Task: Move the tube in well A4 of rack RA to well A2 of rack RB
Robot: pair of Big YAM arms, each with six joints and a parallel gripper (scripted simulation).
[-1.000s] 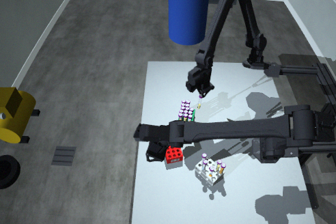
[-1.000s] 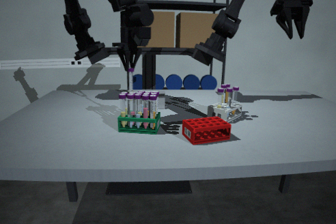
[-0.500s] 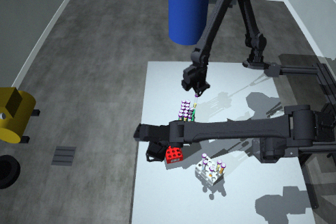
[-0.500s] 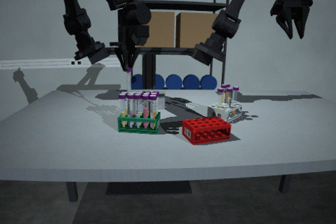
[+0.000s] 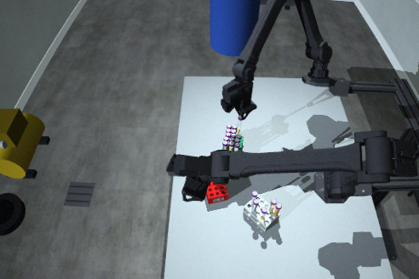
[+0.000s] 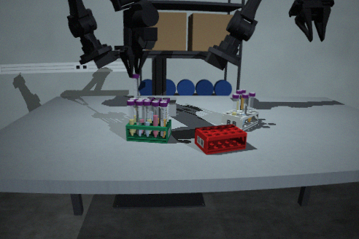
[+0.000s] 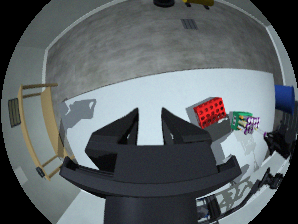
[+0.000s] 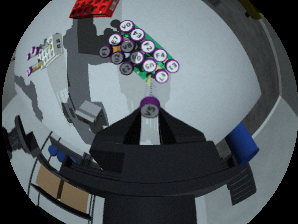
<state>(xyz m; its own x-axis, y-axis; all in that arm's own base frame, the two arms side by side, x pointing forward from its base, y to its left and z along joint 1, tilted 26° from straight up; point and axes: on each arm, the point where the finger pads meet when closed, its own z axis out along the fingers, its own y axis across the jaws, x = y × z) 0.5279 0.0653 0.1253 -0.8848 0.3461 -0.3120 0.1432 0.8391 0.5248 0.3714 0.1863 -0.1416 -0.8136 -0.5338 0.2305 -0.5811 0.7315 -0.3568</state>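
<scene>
My right gripper is shut on a purple-capped tube. It holds the tube upright, clear above the near end of the green rack RA, which holds several purple-capped tubes. The white rack RB stands farther along the table with a few tubes in it. My left gripper is open and empty, high above the table near the red rack.
An empty red rack lies between the green and white racks. A small grey box sits behind the green rack. The left arm's long link spans the table above the racks.
</scene>
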